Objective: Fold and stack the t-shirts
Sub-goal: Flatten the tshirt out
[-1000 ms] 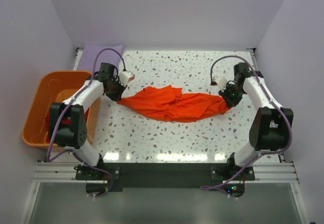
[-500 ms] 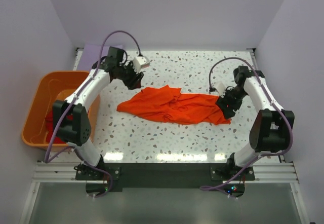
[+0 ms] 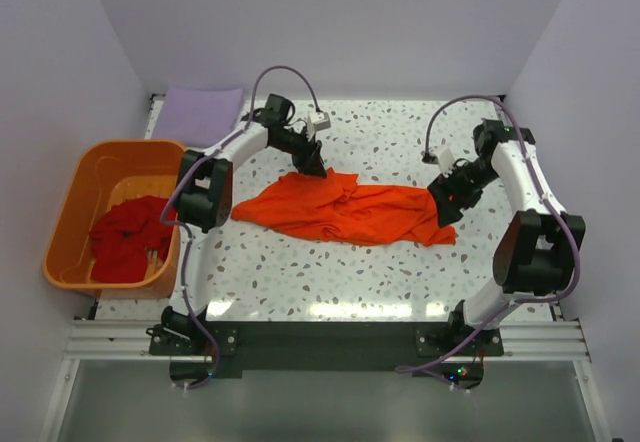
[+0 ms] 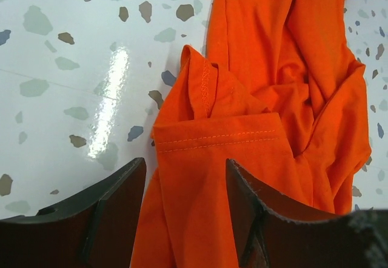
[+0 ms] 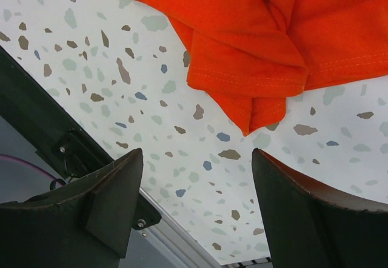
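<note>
A bright orange t-shirt (image 3: 345, 210) lies crumpled and stretched sideways across the middle of the speckled table. My left gripper (image 3: 312, 165) hovers open over its back edge; in the left wrist view a hemmed fold of the orange t-shirt (image 4: 242, 116) shows between the spread fingers (image 4: 115, 207), ungripped. My right gripper (image 3: 447, 197) stands open at the shirt's right end, and the cloth's corner (image 5: 260, 62) lies beyond its fingers (image 5: 115, 201). A darker red t-shirt (image 3: 128, 237) is bunched in the orange tub. A folded lavender t-shirt (image 3: 202, 114) lies at the back left.
The orange plastic tub (image 3: 75, 202) stands on the table's left side. The table's near metal edge (image 5: 170, 244) shows in the right wrist view. Walls close in the table at the back and on both sides.
Both grippers have opened and let go of the orange t-shirt's ends, and the shirt dropped flat. The left arm swung back and right to the shirt's back edge; the right moved slightly.
</note>
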Tool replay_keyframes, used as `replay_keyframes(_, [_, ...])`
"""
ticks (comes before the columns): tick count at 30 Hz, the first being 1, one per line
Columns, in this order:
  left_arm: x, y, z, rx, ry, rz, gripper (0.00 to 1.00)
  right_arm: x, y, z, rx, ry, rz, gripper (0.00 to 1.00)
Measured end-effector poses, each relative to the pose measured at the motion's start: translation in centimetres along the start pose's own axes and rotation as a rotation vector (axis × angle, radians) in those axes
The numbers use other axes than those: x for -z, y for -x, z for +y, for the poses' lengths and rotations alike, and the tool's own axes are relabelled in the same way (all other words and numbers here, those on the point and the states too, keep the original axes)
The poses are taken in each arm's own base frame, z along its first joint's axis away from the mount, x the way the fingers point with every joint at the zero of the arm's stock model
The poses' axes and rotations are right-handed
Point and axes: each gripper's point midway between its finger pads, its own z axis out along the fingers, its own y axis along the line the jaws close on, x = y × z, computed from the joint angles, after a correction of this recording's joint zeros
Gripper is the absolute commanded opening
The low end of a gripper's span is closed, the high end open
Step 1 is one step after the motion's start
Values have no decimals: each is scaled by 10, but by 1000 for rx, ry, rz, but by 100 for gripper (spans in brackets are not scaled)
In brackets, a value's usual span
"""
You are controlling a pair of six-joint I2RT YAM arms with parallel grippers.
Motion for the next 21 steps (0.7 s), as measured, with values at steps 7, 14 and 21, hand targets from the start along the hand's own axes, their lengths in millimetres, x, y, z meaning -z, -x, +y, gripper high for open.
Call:
replay_keyframes(7, [-4, 13, -3, -9, -49, -56, 62, 5, -1, -2, -23, -8, -8, 76])
replay_keyframes(14, [-14, 14, 3, 5, -76, -89, 65, 7, 1, -5, -27, -10, -7, 76])
replay_keyframes(21, [-27, 0, 6, 55, -98, -82, 58, 9, 3, -9, -26, -18, -11, 76])
